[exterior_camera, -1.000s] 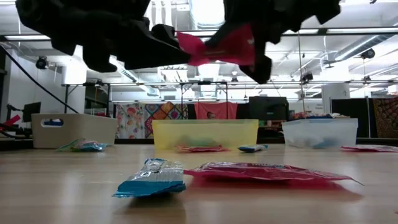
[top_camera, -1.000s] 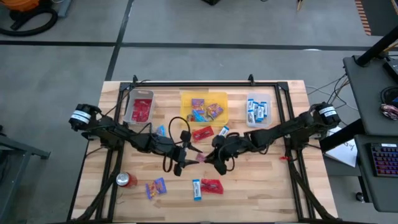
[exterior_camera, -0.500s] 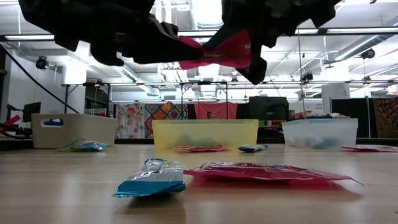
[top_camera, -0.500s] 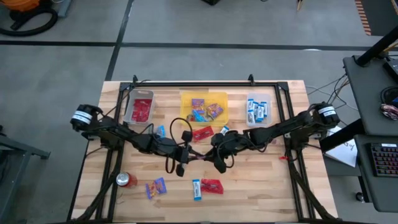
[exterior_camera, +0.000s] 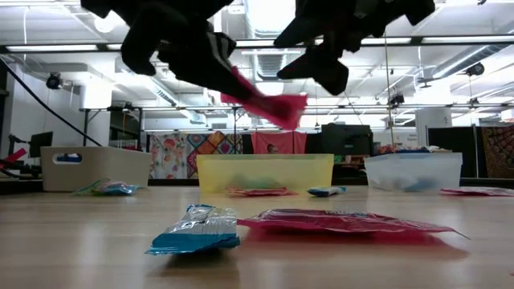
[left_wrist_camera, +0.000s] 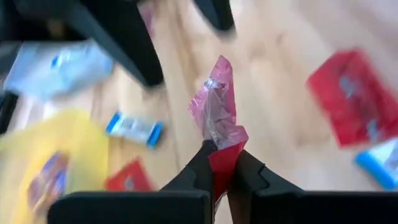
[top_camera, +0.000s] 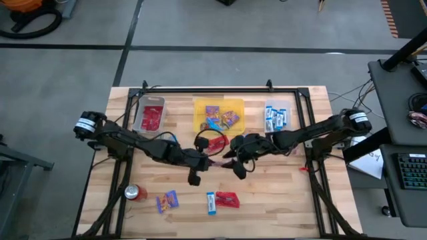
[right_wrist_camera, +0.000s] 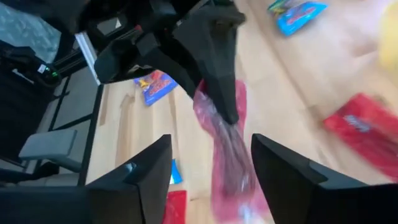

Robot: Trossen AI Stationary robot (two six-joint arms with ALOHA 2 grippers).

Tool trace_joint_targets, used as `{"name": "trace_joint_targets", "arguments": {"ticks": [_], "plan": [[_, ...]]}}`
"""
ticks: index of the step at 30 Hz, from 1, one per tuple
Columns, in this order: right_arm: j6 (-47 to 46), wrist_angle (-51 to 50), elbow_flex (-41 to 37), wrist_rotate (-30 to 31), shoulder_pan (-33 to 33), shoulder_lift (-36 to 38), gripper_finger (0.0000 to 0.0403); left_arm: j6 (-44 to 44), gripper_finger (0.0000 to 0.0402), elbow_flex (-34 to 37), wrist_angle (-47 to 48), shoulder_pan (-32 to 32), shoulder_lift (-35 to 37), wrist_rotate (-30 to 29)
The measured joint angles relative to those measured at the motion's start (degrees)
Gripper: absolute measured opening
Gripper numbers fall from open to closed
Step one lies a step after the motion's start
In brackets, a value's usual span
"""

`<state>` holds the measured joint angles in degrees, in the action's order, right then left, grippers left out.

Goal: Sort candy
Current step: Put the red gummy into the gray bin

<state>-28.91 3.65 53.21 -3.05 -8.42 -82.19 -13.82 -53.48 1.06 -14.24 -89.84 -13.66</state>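
Observation:
A red candy packet hangs above the middle of the table, with my left gripper shut on it. In the high view my left gripper reaches in from the table's left and the packet shows just past it. My right gripper faces it from the right, open. Its fingers stand wide on either side of the packet's free end and do not touch it. In the low view the packet slopes down from my left gripper, with my right gripper beside it. My left gripper pinches one end of the red packet between its two fingertips. The fingers come from the table's left, slanting down. The packet is lifted clear of the table and sticks out past the fingertips, crumpled, its free end tilted toward my right gripper.
Along the far edge stand a grey bin with red packets, a yellow bin with purple packets and a clear bin with blue bars. Loose candy lies near the front, a red can at front left.
My left gripper has shut on the red packet and taken hold of it, turning a little. My right gripper has opened, let go of the packet and moved a little toward the table's far edge. The packet now slopes down from my left gripper alone.

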Motion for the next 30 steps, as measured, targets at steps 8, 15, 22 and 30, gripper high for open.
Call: {"name": "trace_joint_targets", "arguments": {"ticks": [8, 15, 22, 30], "plan": [[3.6, -8.0, 0.0, 6.5, 0.8, 8.4, 0.0219, 6.5, 0.0, -9.2, 31.5, 0.2, 1.0, -11.6], [4.4, -10.0, 0.0, 9.2, 0.8, 10.1, 0.0219, 20.7, 0.0, -11.2, 54.6, 4.0, 6.9, -18.4], [5.8, -10.7, 0.0, 9.2, 0.8, 7.1, 0.0219, 36.9, 0.0, -10.0, 69.9, 13.9, 17.0, -18.7], [6.0, -10.3, 0.0, 9.2, 0.8, 2.8, 0.0219, 35.1, 0.0, -4.0, 69.0, 30.4, 24.0, -18.8]]}}
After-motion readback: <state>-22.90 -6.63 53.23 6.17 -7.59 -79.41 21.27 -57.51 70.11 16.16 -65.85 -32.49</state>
